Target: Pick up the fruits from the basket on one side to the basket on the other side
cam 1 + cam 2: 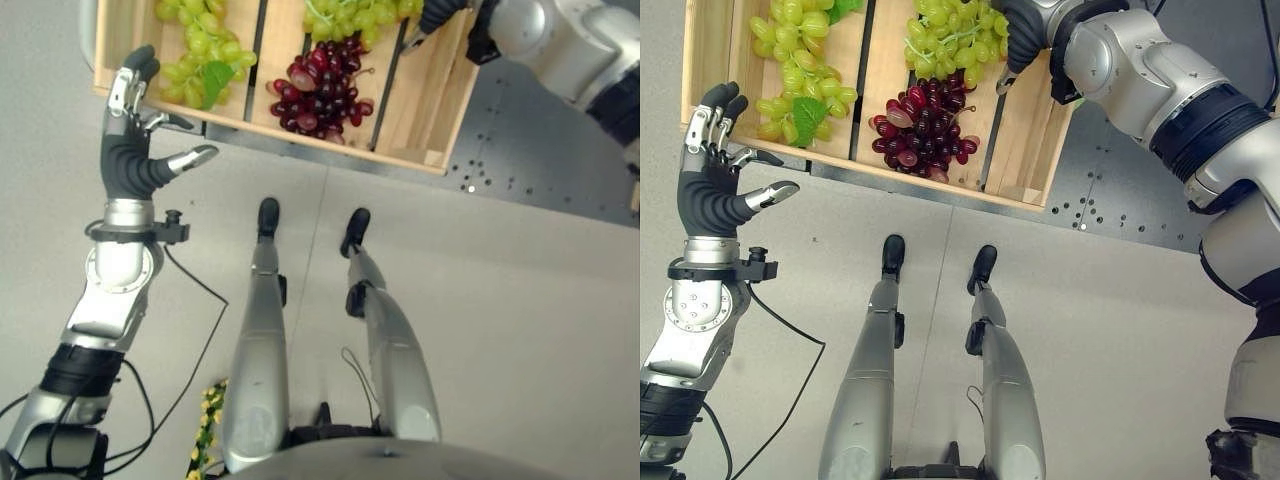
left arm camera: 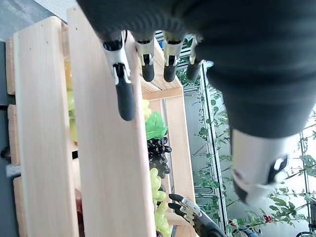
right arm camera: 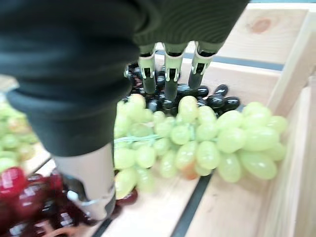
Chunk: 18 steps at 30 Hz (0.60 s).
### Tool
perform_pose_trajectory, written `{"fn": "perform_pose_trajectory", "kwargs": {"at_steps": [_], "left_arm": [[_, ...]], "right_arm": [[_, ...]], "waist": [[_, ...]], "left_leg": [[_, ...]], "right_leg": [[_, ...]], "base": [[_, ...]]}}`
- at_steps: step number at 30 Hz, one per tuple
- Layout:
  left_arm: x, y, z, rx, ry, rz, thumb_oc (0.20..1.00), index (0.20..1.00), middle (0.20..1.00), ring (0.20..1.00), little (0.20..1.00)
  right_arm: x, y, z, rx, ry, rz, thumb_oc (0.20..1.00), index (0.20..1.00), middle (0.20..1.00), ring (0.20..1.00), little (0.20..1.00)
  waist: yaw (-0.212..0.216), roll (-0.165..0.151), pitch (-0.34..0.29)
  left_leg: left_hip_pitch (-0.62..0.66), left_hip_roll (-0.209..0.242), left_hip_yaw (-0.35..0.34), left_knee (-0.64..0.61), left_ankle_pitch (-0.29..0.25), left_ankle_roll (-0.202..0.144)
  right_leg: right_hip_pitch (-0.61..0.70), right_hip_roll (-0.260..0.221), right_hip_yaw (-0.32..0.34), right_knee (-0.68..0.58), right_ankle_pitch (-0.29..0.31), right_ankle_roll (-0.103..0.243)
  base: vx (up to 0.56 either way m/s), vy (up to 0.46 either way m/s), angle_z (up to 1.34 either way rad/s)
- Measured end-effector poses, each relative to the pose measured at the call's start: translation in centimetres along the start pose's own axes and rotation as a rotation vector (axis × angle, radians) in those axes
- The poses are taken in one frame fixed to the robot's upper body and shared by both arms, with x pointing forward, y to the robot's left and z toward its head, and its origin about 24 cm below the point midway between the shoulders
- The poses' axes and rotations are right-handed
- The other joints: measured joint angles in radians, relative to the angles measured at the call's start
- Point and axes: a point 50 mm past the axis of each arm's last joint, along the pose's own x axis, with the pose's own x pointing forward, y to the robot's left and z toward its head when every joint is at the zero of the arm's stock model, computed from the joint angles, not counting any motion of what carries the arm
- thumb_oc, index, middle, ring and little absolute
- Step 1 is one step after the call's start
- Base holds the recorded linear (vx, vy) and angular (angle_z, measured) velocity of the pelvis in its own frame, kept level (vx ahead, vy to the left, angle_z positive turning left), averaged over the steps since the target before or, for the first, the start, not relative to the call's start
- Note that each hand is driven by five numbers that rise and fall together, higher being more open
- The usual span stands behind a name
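Note:
A wooden crate with a slatted floor lies ahead of me. Its left side holds green grapes with a leaf. The middle holds a second green bunch at the far end and red grapes nearer me. My right hand hovers open just over that second green bunch, fingers straight and thumb apart, holding nothing. Black grapes lie beyond the fingertips. My left hand is held open and nearly level at the crate's near left corner, empty.
The crate's right side has bare wood. The crate rests on a dark perforated surface. Yellow flowers lie on the grey floor by my left arm.

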Motion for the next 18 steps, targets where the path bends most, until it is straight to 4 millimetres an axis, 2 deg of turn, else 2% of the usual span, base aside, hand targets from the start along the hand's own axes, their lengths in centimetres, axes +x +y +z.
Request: {"fn": "perform_pose_trajectory", "kwargs": {"at_steps": [10, 18], "left_arm": [[0.1, -0.2, 0.3, -0.007, -0.015, -0.010, 1.000, 1.000, 1.000, 1.000, 1.000], [0.2, -0.6, 0.8, -0.017, -0.035, -0.031, 1.000, 1.000, 1.000, 1.000, 1.000]], "right_arm": [[0.2, -0.2, -0.1, -0.014, 0.016, -0.029, 1.000, 1.000, 1.000, 1.000, 1.000], [0.0, -0.4, -1.4, -0.010, 0.077, -0.044, 1.000, 1.000, 1.000, 1.000, 1.000]], "waist": [[0.006, 0.001, 0.000], [0.025, 0.008, -0.004]], "left_leg": [[-0.013, 0.000, -0.002, 0.004, 0.000, 0.000], [-0.036, -0.005, -0.004, 0.004, 0.000, 0.000]], "right_leg": [[-0.011, -0.002, 0.000, 0.002, 0.000, 0.000], [-0.033, -0.002, -0.001, 0.002, -0.001, -0.001]], "base": [[0.02, -0.002, 0.00], [0.00, 0.000, 0.00]]}}
